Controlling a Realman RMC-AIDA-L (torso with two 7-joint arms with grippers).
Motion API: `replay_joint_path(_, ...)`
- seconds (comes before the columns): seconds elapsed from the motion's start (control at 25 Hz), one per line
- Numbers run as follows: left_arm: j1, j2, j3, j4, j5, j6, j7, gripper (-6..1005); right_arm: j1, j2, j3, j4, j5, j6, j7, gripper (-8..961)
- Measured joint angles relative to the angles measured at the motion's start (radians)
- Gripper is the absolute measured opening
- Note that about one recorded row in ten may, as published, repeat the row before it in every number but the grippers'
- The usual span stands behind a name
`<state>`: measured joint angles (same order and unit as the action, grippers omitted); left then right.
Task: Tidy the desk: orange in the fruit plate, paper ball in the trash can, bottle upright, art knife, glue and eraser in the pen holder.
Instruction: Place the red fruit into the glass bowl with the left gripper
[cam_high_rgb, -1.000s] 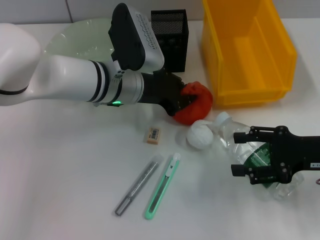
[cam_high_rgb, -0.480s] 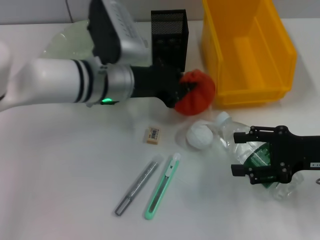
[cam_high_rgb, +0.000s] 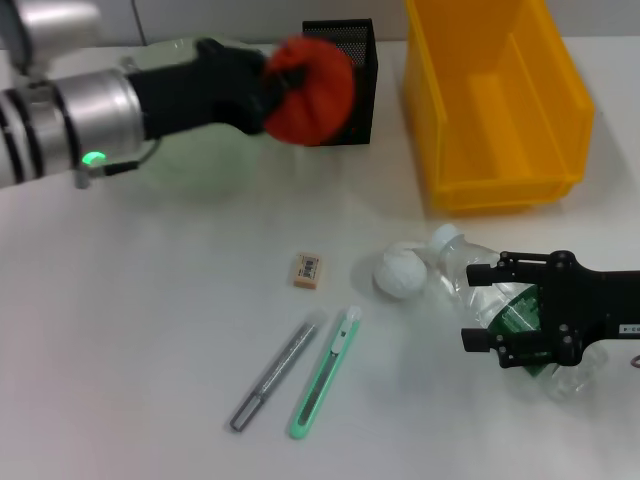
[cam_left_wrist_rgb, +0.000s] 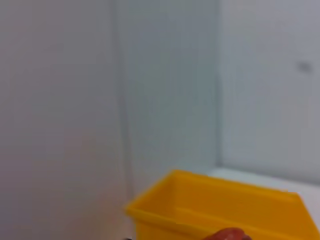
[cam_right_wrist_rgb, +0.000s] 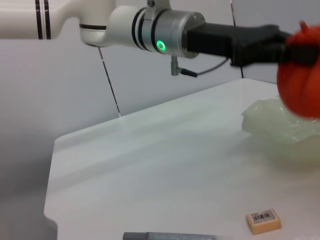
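Left pincer (cam_high_rgb: 268, 85) round orange (cam_high_rgb: 312, 90), held up right of plate (cam_right_wrist_rgb: 280, 135).

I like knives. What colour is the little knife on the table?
The art knife is light green, with a white tip. The head view shows it best.

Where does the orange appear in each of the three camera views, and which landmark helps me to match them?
Head view: the orange is held up by the left gripper, in front of the black pen holder.
Left wrist view: only its top shows, at the lower edge, before the yellow bin.
Right wrist view: the orange is at the right edge, above the pale fruit plate.
Shared landmark: the orange itself.
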<state>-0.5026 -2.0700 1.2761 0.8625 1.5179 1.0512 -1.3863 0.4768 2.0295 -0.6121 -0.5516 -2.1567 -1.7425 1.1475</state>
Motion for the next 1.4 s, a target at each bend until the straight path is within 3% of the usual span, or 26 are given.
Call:
replay_joint_path(0.08, 0.027, 0.000, -0.068, -0.015, -0.061, -0.004, 0.036, 55, 0.001, 0.000, 0.000, 0.000, 0.000, 0.000, 0.000, 825)
replay_joint_path(0.24, 0.029, -0.002, -0.104, -0.062, -0.099, -0.046, 0.080, 57, 0.006, 0.000, 0.000, -0.001, 0.000, 0.002, 0.000, 825)
replay_joint_path(0.44, 0.022, -0.002, -0.106, -0.092, -0.117, -0.089, 0.096, 65, 0.007, 0.000, 0.000, -0.001, 0.000, 0.002, 0.000, 825)
replay_joint_path(0.52, 0.000, -0.004, -0.107, -0.149, -0.129, -0.206, 0.111, 69, 0.008, 0.000, 0.000, -0.001, 0.000, 0.002, 0.000, 825)
replay_joint_path(0.64, -0.027, -0.003, -0.107, -0.203, -0.131, -0.262, 0.113, 74, 0.008, 0.000, 0.000, -0.001, 0.000, 0.002, 0.000, 825)
replay_joint_path(0.88, -0.039, -0.003, -0.108, -0.225, -0.143, -0.301, 0.115, 84, 0.008, 0.000, 0.000, -0.001, 0.000, 0.002, 0.000, 824)
replay_joint_path(1.4, -0.034, -0.002, -0.109, -0.226, -0.158, -0.299, 0.112, 397, 0.008, 0.000, 0.000, -0.001, 0.000, 0.001, 0.000, 817)
